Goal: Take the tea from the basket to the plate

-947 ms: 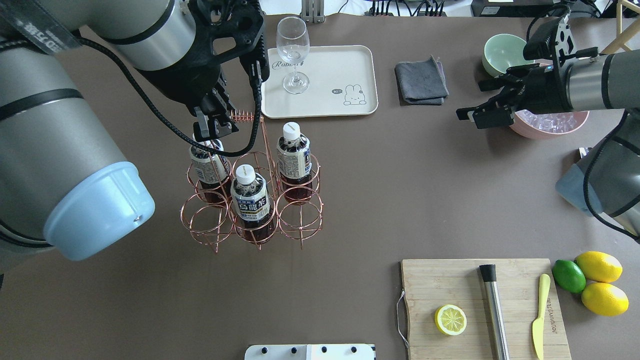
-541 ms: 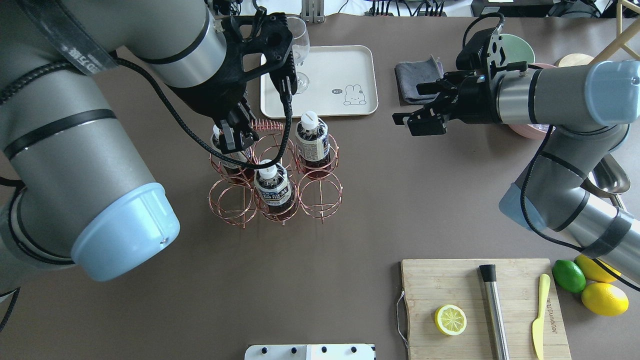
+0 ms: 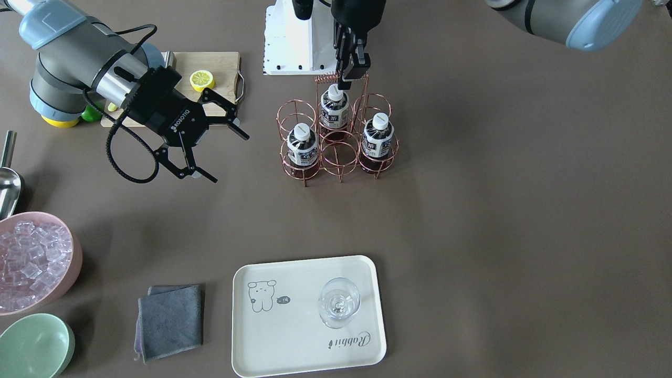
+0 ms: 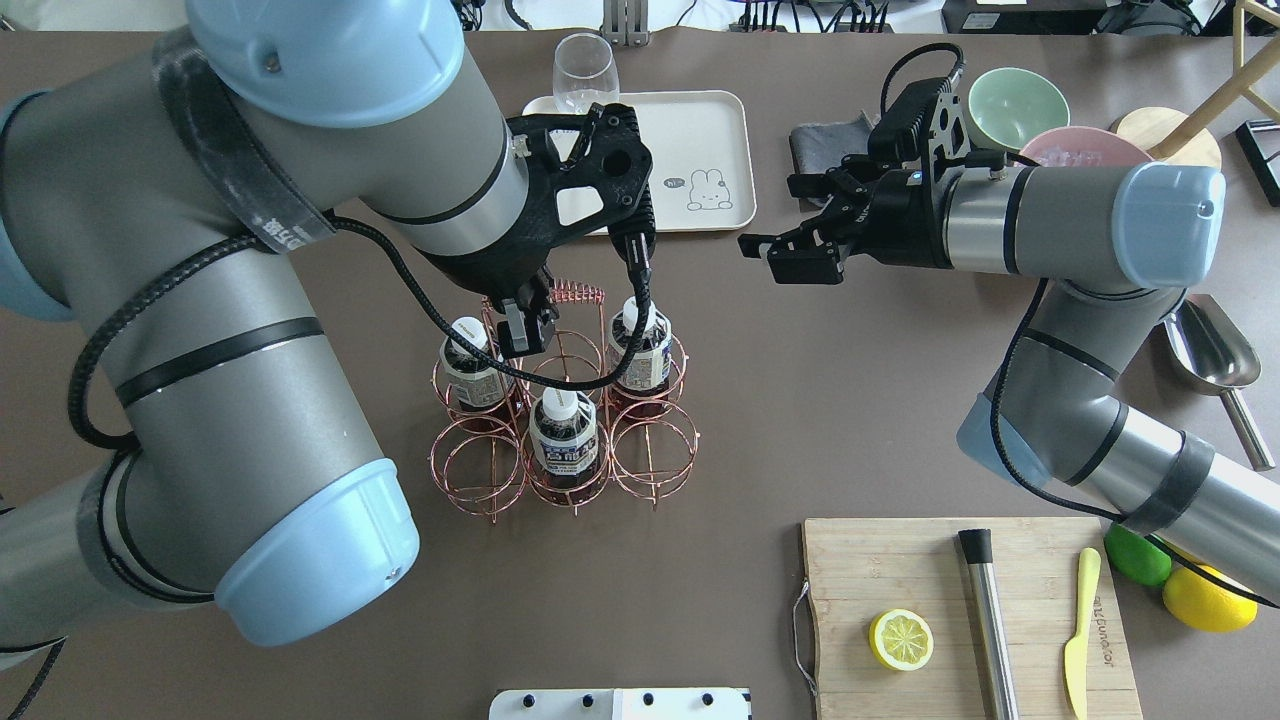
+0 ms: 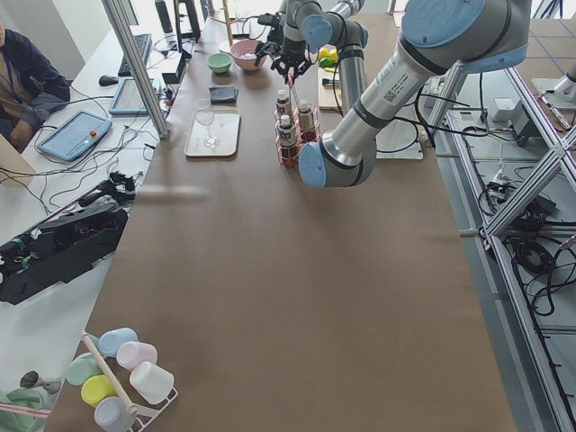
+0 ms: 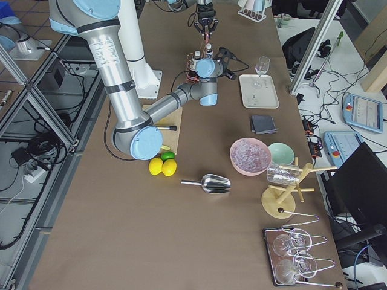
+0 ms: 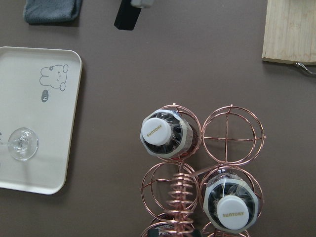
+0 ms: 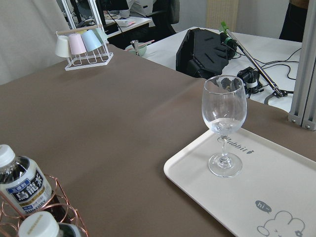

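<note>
We see the basket (image 7: 227,138) carried rightward, the left end effector (image 4: 525,335) pinching its handle (image 4: 577,293). The right end effector (image 3: 231,159), spread, must next grasp a tea (image 3: 303,148).

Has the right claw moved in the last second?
Yes. Overhead, the right claw has swung toward the view's left: it was right of the grey cloth, and now it sits at the cloth's left edge, nearer the basket.
</note>
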`<state>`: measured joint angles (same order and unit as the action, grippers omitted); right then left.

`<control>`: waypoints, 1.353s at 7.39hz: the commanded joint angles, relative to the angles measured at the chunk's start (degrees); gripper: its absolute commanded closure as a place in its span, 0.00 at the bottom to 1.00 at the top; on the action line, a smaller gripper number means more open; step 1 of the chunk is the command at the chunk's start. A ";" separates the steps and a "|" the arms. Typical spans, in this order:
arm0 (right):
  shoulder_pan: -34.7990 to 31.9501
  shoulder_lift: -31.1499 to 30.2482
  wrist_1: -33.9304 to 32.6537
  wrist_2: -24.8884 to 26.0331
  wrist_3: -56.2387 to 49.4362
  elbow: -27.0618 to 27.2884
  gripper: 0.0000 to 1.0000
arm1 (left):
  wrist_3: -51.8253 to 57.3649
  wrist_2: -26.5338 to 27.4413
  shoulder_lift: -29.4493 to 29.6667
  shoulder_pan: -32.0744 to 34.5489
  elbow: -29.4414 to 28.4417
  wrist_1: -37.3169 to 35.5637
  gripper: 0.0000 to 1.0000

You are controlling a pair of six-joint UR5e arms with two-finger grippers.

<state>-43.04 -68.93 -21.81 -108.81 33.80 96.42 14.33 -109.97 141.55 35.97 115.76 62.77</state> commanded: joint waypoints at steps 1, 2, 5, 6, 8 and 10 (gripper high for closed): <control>3.30 0.63 2.56 4.47 0.30 -1.24 0.01 | -0.26 0.54 -0.40 -0.46 -0.10 0.60 1.00; 5.14 1.42 2.39 6.40 2.13 -1.24 0.01 | -0.18 0.54 -0.75 -0.37 0.25 0.51 1.00; 9.99 2.13 1.51 12.13 2.41 0.25 0.01 | -0.18 0.54 -1.54 -0.02 1.83 0.42 1.00; 10.17 2.13 0.03 12.74 3.19 1.82 0.01 | -0.18 0.54 -1.63 -0.02 2.10 0.42 1.00; 13.75 2.31 -4.03 17.55 3.11 4.12 0.01 | -0.18 0.45 -2.42 -0.02 2.62 0.51 1.00; 17.10 3.00 -4.21 21.53 2.59 3.51 0.01 | -0.18 0.45 -2.51 -0.02 2.63 0.51 1.00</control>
<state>-28.51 -66.57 -25.54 -90.41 36.72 100.19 14.15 -109.51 139.14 35.94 118.36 63.28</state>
